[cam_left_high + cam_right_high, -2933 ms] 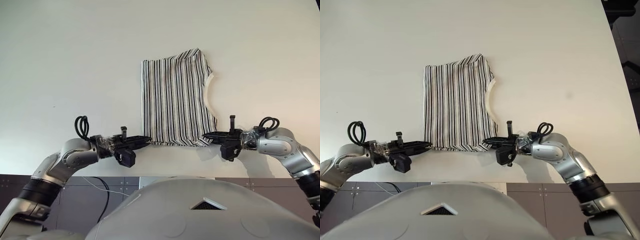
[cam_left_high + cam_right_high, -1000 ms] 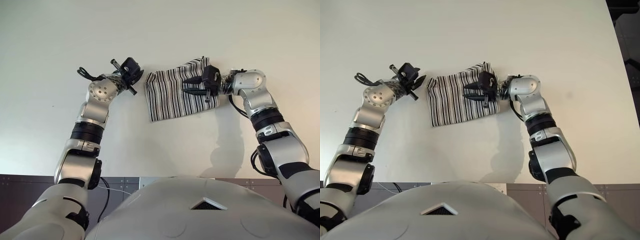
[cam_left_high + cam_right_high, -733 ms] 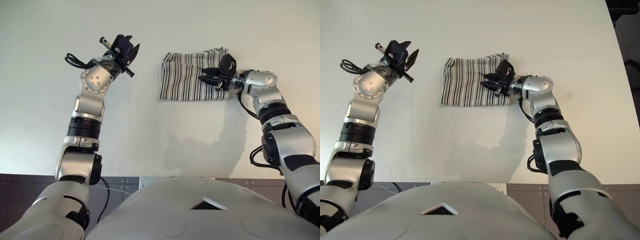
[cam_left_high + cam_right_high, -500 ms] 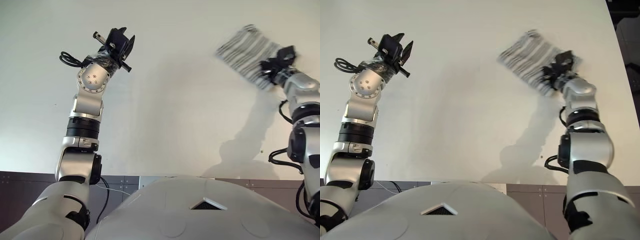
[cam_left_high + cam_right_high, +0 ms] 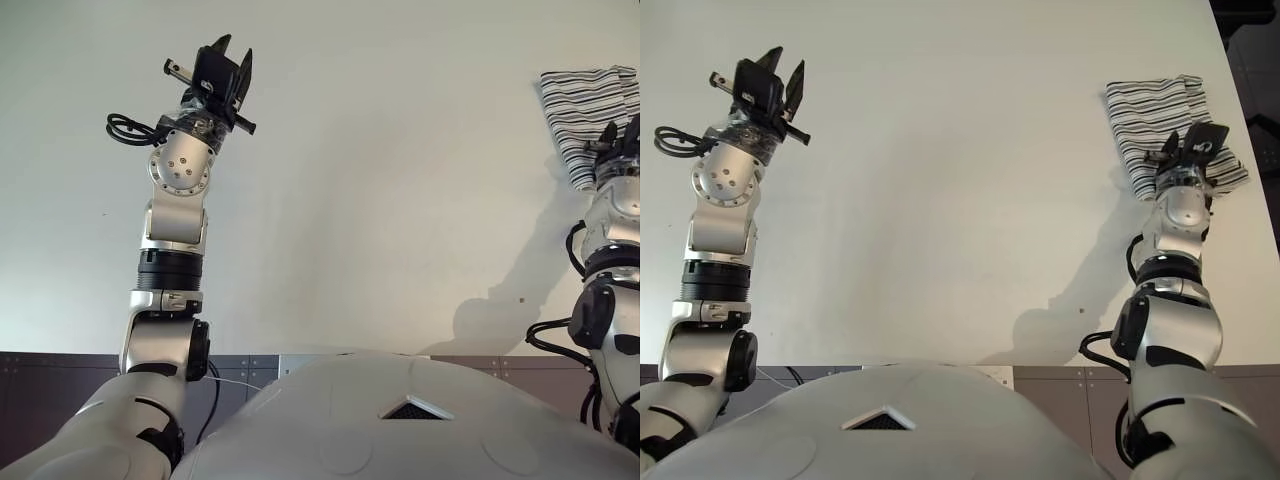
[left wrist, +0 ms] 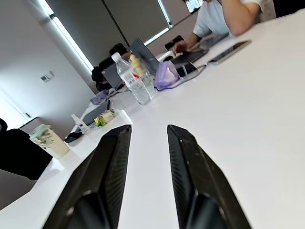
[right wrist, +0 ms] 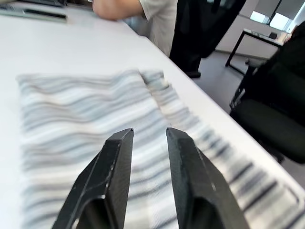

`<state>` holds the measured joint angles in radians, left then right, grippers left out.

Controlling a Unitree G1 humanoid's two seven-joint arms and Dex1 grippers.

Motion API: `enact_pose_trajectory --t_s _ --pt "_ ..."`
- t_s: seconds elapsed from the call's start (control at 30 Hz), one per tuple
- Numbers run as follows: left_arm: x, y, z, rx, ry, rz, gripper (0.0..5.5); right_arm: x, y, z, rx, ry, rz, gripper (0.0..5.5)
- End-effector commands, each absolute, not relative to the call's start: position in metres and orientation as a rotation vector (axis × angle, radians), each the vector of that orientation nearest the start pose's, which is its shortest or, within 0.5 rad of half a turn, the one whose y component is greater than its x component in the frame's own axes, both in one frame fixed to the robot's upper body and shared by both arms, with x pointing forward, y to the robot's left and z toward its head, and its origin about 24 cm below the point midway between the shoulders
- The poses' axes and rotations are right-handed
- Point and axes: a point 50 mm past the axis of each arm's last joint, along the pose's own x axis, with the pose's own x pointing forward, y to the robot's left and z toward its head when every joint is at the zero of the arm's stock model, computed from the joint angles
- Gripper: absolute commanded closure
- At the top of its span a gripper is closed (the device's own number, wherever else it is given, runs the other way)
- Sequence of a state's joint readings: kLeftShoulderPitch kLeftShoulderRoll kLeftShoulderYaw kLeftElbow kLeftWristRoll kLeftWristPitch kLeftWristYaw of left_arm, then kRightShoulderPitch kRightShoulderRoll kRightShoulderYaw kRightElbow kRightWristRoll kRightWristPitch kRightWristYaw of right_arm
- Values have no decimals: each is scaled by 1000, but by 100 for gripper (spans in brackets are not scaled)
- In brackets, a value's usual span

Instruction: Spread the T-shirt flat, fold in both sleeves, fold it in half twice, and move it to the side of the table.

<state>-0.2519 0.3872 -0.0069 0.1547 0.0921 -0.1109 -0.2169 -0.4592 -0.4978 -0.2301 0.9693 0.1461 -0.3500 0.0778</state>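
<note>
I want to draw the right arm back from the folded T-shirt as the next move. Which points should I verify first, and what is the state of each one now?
1. T-shirt folded into a compact packet: ok.
2. T-shirt at the side of the table: ok, it lies close to the right edge.
3. Right pincer open: ok, its fingers stand apart over the striped cloth.
4. Cloth free of the right fingertips: cannot tell, the contact is hidden.
5. Left pincer open and empty: ok, nothing between its fingers.
6. Left pincer clear of the T-shirt: ok, it is raised far over on the left.
</note>
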Motion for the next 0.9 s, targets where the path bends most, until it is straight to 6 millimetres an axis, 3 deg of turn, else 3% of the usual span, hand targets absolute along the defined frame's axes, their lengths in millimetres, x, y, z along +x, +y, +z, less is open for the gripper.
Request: enact_pose_trajectory --t_s 0.03,0.13,0.27,0.47,0.9 --pt "259 195 100 348 -267 -24 412 303 -242 100 -162 -309 -37 424" --pt "243 166 73 258 -207 17 412 287 -193 68 -66 -215 55 424" --pt "244 147 60 200 -145 55 412 279 -172 48 -27 -107 81 424" --pt "260 137 37 173 -43 47 412 291 -175 35 -82 -32 72 424" --pt "288 124 44 183 -89 19 412 304 -169 39 -104 -62 87 424"
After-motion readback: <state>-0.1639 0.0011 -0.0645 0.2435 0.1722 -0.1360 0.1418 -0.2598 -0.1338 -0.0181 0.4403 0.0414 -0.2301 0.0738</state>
